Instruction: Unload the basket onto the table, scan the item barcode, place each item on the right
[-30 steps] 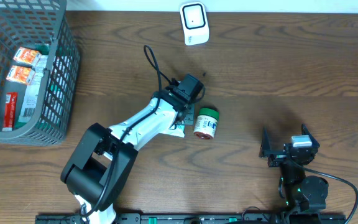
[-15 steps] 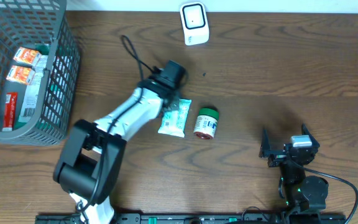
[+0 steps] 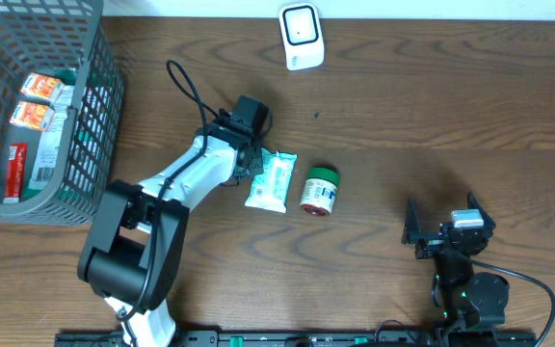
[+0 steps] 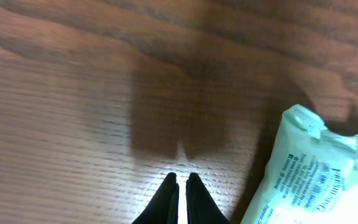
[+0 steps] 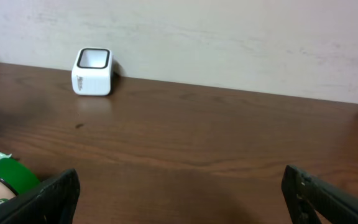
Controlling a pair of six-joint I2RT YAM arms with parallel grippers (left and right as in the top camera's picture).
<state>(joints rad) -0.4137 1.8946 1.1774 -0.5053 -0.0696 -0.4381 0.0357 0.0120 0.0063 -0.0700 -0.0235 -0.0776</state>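
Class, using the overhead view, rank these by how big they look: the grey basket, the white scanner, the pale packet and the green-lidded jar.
Largest: grey basket.
Next: white scanner and pale packet, which look about alike.
Smallest: green-lidded jar.

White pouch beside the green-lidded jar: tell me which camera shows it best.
The overhead view: it shows the white pouch lying flat on the table, almost its full outline visible. The left wrist view catches only one printed corner of it at the frame's lower right. The right wrist view does not clearly show it.
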